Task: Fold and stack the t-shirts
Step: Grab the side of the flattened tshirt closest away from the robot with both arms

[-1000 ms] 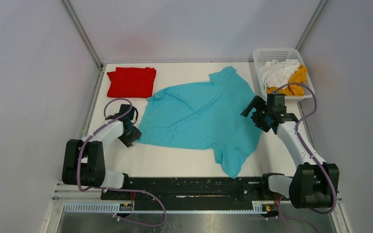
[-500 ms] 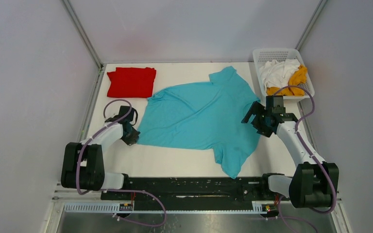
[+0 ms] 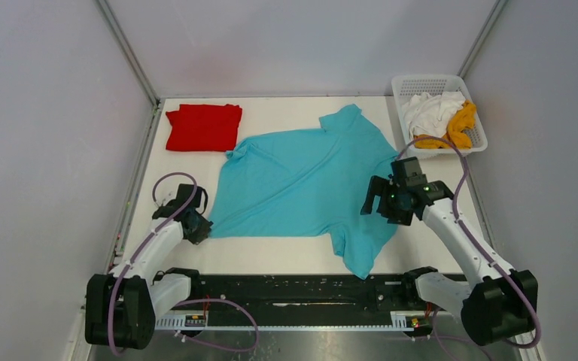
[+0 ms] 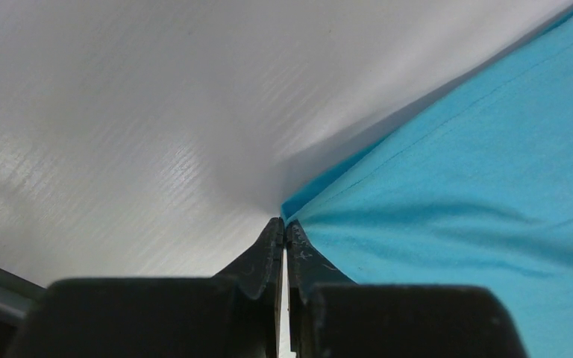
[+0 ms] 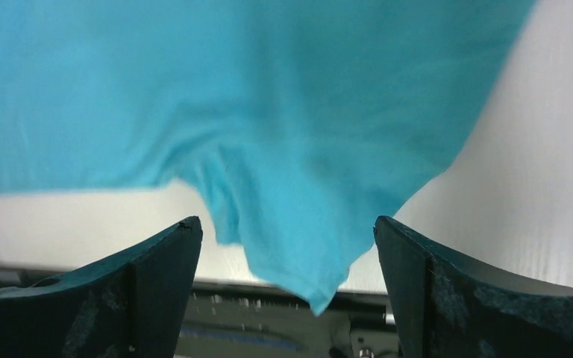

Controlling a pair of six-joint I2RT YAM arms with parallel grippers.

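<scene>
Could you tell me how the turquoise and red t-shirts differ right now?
The turquoise t-shirt lies spread open in the middle of the table; the red t-shirt is folded into a rectangle at the far left corner. The turquoise covers far more area than the red. The left gripper pinches the turquoise shirt's corner; nothing touches the red. Both are plain, single-colour.

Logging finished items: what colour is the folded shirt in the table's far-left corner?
The folded shirt is plain bright red; the top external view shows it best.
</scene>
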